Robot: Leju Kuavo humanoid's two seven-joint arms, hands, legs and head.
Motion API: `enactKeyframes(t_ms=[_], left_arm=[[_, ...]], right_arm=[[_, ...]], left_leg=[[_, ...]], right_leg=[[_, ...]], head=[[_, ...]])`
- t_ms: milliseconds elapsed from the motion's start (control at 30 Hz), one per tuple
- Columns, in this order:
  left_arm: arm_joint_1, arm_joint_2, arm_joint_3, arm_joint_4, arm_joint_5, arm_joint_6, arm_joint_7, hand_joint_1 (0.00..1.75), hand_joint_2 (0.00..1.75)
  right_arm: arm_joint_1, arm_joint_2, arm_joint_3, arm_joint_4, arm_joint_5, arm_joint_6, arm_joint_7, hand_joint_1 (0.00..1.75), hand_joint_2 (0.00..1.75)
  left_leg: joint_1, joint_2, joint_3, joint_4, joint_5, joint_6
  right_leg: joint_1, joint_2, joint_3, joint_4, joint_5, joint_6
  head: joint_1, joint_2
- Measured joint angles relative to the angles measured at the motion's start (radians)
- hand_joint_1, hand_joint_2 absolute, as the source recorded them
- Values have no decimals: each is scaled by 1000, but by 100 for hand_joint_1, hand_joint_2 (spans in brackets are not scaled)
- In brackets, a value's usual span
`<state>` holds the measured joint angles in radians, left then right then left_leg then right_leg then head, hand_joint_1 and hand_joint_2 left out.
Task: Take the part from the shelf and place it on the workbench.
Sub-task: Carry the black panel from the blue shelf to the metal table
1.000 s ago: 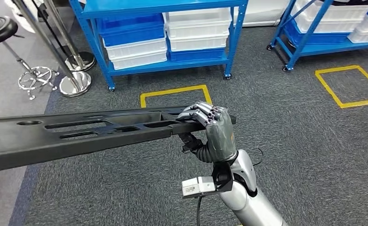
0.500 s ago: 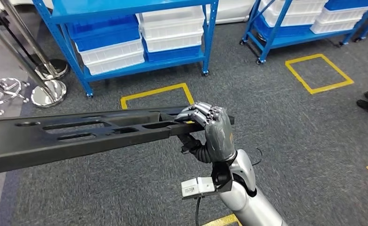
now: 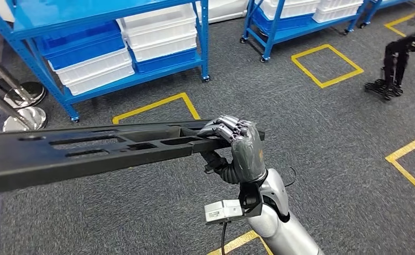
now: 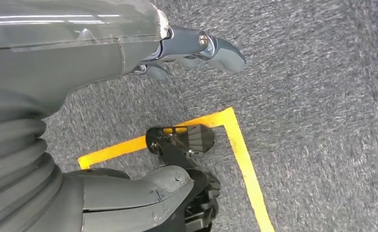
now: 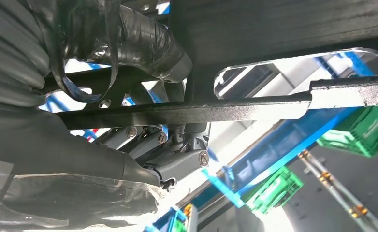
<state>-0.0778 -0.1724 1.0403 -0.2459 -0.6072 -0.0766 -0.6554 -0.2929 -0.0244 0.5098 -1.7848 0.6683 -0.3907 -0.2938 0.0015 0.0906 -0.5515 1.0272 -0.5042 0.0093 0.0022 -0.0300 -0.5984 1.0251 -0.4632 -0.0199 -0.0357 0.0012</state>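
Observation:
The part [image 3: 88, 151] is a long black flat beam with slots, held level above the floor and running off the left edge of the head view. My right hand [image 3: 240, 146] grips its right end, fingers curled over the top edge. From below, the right wrist view shows the slotted part [image 5: 254, 106] with the fingers [image 5: 177, 159] wrapped round it. My left hand [image 4: 80, 53] hangs over the grey carpet. Its fingers [image 4: 211, 46] and thumb [image 4: 138, 191] are apart with nothing between them.
Blue shelves [image 3: 202, 37] holding white and blue bins stand at the back, with a second blue rack [image 3: 271, 32] beside them. Yellow taped squares [image 3: 327, 66] mark the carpet. Chrome post bases [image 3: 22, 106] sit far left. A black jointed machine [image 3: 394, 58] stands at the far right.
The whole picture has shifted left, so the camera has turned right. The part and my right hand keep the same place in view, and the grip is unchanged.

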Motion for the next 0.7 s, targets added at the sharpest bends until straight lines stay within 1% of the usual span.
enactKeyframes(t_ms=[33, 67, 100, 133, 167, 200, 233, 267, 300, 333, 367, 400, 433, 467, 500, 533, 567, 600, 633, 667, 700], left_arm=[[0, 0, 0, 0, 0, 1, 0, 0, 175], [0, 0, 0, 0, -1, 2, 0, 0, 175], [1, 0, 0, 0, -2, 2, 1, 0, 175], [2, 0, 0, 0, -4, 2, 2, 0, 175], [3, 0, 0, 0, -6, 3, 3, 0, 175], [4, 0, 0, 0, -7, 3, 4, 0, 175], [4, 1, 0, 0, -8, 3, 4, 0, 175], [3, 1, 0, 0, -8, 4, 5, 0, 175], [3, 2, 0, 0, -8, 4, 5, 0, 175], [3, 2, 0, 0, -8, 4, 5, 0, 175], [2, 3, 0, 0, -9, 4, 5, 0, 175], [2, 3, 0, 0, -9, 4, 6, 0, 175], [1, 3, 0, 0, -9, 4, 6, 0, 175], [1, 2, 0, 0, -10, 4, 7, 0, 175], [0, 2, 0, 0, -12, 5, 8, 0, 175], [-1, 1, 0, 0, -14, 6, 10, 0, 175], [-1, 1, 0, 0, -18, 9, 13, 0, 175], [-1, 2, 0, 0, -21, 12, 16, 0, 175], [0, 3, -1, 0, -25, 17, 20, 0, 175], [0, 3, -2, 0, -30, 21, 23, 0, 175], [0, 4, -4, 0, -35, 25, 27, 0, 175]], right_arm=[[0, 0, 0, 0, 0, 0, 0, 175, 175], [0, 0, 0, -1, 0, 0, -1, 175, 175], [0, 0, 0, -1, 0, -1, -1, 175, 175], [2, 1, 0, -1, 0, -1, -1, 175, 175], [5, 0, 0, -1, 0, -1, -1, 175, 175], [7, 0, 0, -1, 0, -1, -1, 175, 175], [9, 0, 0, -1, 0, -1, -1, 175, 175], [10, 0, 0, -1, 0, -1, -1, 175, 175], [10, 0, 0, -1, 0, -1, -1, 175, 175], [10, 0, 0, -1, 0, -1, -1, 175, 175], [10, 0, 0, -2, 0, -1, -1, 175, 175], [11, 0, 0, -2, 0, -2, -1, 175, 175], [12, 0, 0, -2, 0, -2, -1, 175, 175], [13, 0, 0, -2, 0, -2, -1, 175, 175], [15, -1, 0, -3, 0, -3, -1, 175, 175], [15, -2, -1, -5, 0, -5, -1, 175, 175], [16, -2, -1, -6, 1, -7, -1, 175, 175], [18, -3, -1, -7, 2, -10, 0, 175, 175], [22, -3, -2, -8, 3, -14, 1, 175, 175], [28, -4, -3, -8, 4, -18, 2, 175, 175], [36, -6, -6, -9, 6, -24, 4, 175, 175]], left_leg=[[2, -21, -11, 30, -23, -4], [5, -48, -32, 80, -56, -8], [6, -68, -60, 146, -91, -11], [8, -78, -89, 212, -118, -14], [9, -82, -109, 256, -129, -16], [10, -84, -113, 265, -120, -18], [12, -86, -98, 232, -92, -18], [14, -95, -69, 169, -53, -18], [16, -116, -37, 102, -24, -17], [18, -137, -12, 46, -6, -15], [19, -154, 2, 13, 1, -14], [18, -163, 6, 3, -2, -11], [16, -157, 7, -1, 1, -8], [18, -145, 7, -5, 5, -2], [20, -134, 9, -11, 10, 5], [22, -120, 10, -17, 14, 14], [22, -107, 11, -22, 18, 21], [19, -95, 11, -23, 18, 24], [17, -80, 10, -22, 18, 27], [15, -67, 9, -22, 17, 28], [13, -54, 9, -21, 16, 28]], right_leg=[[-4, 9, 0, -5, 4, -6], [-6, 18, 0, -7, 7, -11], [-7, 29, -1, -7, 9, -14], [-6, 40, -4, -5, 10, -15], [-6, 52, -6, -3, 10, -15], [-6, 65, -7, 0, 10, -15], [-7, 78, -8, 3, 10, -15], [-8, 90, -9, 7, 9, -13], [-8, 102, -10, 10, 8, -10], [-8, 114, -14, 15, 8, -5], [-9, 124, -19, 18, 10, 2], [-10, 134, -24, 18, 13, 10], [-12, 145, -29, 17, 18, 17], [-13, 152, -32, 16, 20, 24], [-12, 144, -36, 21, 16, 29], [-11, 123, -48, 44, 0, 33], [-10, 95, -68, 86, -27, 36], [-9, 66, -95, 143, -58, 40], [-12, 49, -126, 209, -88, 44], [-14, 42, -148, 258, -104, 46], [-15, 38, -156, 276, -102, 48]], head=[[0, 0], [0, 0], [0, 0], [0, 0], [0, 0], [0, 0], [0, 0], [0, 0], [0, 0], [0, 0], [0, 0], [0, 0], [0, 0], [0, 0], [0, 0], [1, 0], [2, 0], [3, 0], [3, 0], [3, 0], [3, 0]])
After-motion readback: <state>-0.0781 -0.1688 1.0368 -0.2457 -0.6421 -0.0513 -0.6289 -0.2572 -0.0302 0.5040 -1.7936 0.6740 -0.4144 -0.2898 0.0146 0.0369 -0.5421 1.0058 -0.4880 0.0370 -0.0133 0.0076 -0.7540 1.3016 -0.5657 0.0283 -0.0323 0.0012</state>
